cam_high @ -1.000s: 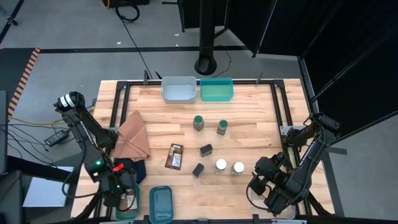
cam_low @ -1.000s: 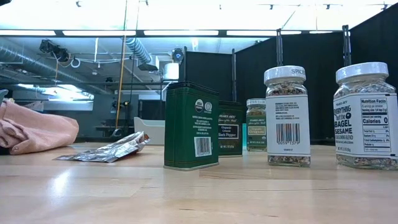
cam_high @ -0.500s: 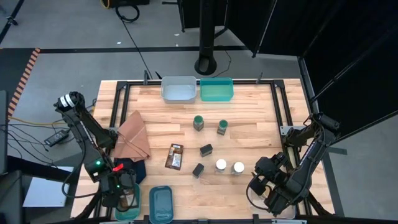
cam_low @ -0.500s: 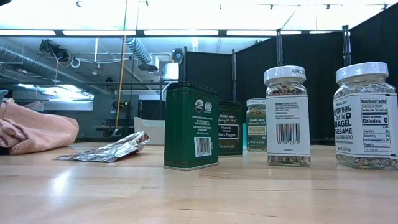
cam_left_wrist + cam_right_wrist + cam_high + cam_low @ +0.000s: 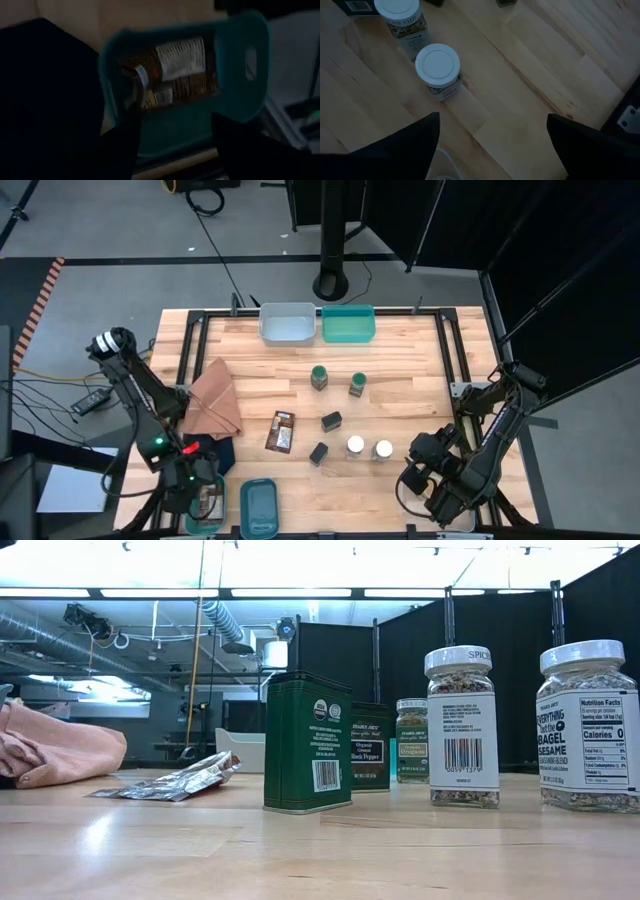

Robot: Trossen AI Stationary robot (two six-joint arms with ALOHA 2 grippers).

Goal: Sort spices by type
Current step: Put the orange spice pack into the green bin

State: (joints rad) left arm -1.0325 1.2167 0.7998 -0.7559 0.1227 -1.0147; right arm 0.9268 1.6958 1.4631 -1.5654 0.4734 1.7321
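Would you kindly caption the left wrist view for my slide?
Left gripper, fingers apart, above a teal bin holding a brown spice packet.

**Bright overhead, dim at the wrists**

From above we see the table (image 5: 400, 380) evenly lit, the wood pale and clear, with only short, soft shadows beside the jars; the black curtain past its right edge swallows all detail. At table height we look into strong ceiling strip lights (image 5: 300, 592) that wash the upper room almost white, and a soft sheen lies on the near wood, which is blurred, while the green tin (image 5: 307, 743) and white-lidded jars (image 5: 462, 726) are sharp. Both wrist pictures are dark and murky: we read the teal bin (image 5: 185, 90) dimly, and the pincer fingers (image 5: 395, 145) show as blurred black shapes.
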